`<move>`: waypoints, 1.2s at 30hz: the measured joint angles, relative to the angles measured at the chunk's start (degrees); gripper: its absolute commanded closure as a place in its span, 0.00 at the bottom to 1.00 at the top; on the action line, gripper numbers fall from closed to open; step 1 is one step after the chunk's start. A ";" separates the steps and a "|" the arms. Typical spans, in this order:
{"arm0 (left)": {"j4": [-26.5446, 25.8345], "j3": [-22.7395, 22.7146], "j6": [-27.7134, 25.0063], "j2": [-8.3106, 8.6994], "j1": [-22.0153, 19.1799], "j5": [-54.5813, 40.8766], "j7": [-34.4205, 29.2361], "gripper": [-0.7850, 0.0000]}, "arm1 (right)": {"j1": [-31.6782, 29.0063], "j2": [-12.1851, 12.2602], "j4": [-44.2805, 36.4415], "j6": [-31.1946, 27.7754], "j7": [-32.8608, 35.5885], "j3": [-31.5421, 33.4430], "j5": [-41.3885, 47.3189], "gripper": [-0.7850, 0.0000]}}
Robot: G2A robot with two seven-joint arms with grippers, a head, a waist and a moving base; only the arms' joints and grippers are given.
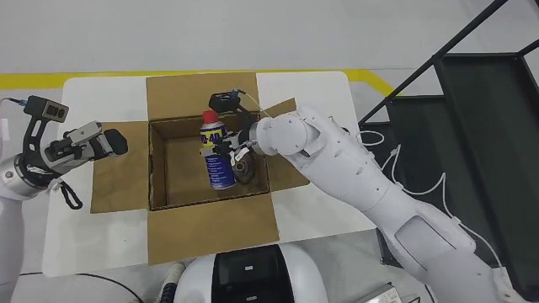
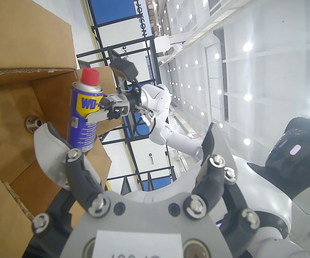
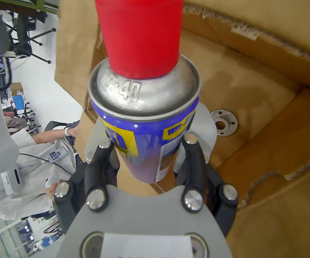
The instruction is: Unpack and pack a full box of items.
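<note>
Your open brown cardboard box [image 1: 212, 225] sits on white surface [image 1: 312, 93], 4 flaps spread. Round metal flange [image 3: 224, 122] lies on box floor near blue-yellow spray can with red cap [image 1: 216, 153]. You see can upright within box opening. Right gripper [image 1: 237, 156]: jaws clamped on can body. Left gripper [image 1: 108, 142]: jaws wide, holding nothing, over side flap.

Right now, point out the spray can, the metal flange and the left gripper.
spray can [image 3: 144, 92], right wrist view, silver shoulder under the red cap.
metal flange [image 3: 231, 121], right wrist view, flat rim beside its bore.
left gripper [image 2: 128, 129], left wrist view, midway between its open fingertips.
</note>
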 measured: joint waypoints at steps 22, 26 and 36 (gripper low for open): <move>0.00 0.00 0.00 0.00 0.00 0.00 0.00 0.00 | 10.29 -10.27 24.00 0.36 -0.97 -13.06 3.92 1.00; 0.00 0.00 0.00 0.00 0.00 0.00 0.00 0.00 | 11.45 -12.43 28.64 0.21 -1.49 -14.66 4.33 0.96; 0.00 0.00 0.00 0.00 0.00 0.00 0.00 0.00 | 12.78 -15.91 35.64 -0.28 -5.08 -15.56 4.09 0.00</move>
